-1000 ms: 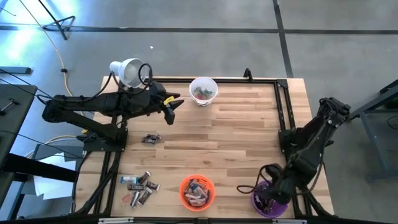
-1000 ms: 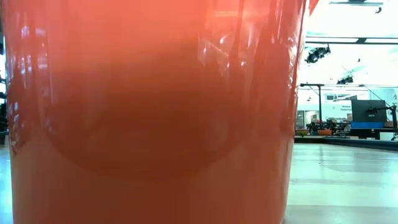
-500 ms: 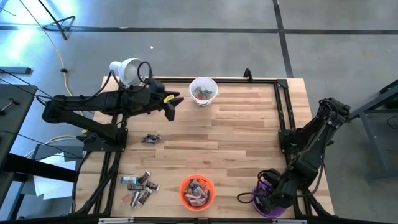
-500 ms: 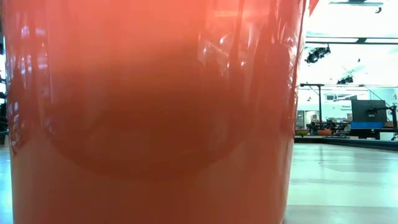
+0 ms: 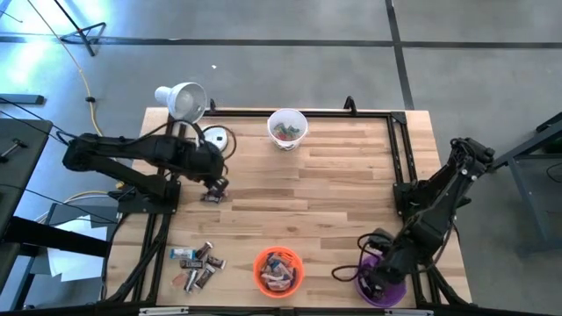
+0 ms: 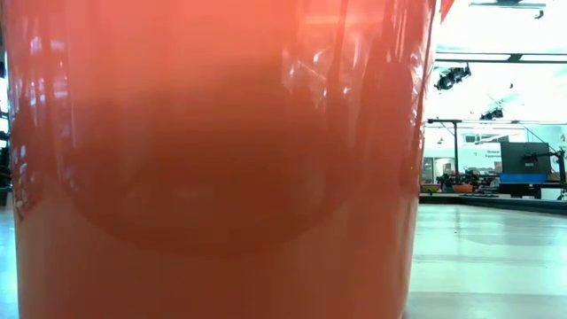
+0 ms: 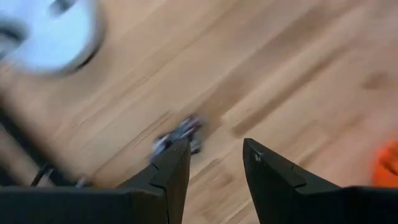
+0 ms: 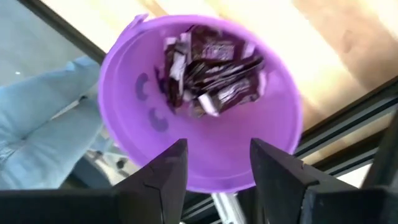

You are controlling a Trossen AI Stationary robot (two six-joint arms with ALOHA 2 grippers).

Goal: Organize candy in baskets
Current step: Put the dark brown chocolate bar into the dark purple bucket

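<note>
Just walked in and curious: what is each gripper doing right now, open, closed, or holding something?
Left gripper: open, empty, over a loose candy on the table.
Right gripper: open, empty, above the purple basket.

You won't find any text you can read here. The dark brown wrappers in the purple basket carry pale lettering, but it is too blurred to make out. The wrappers loose on the counter are too small to show any print.
</note>
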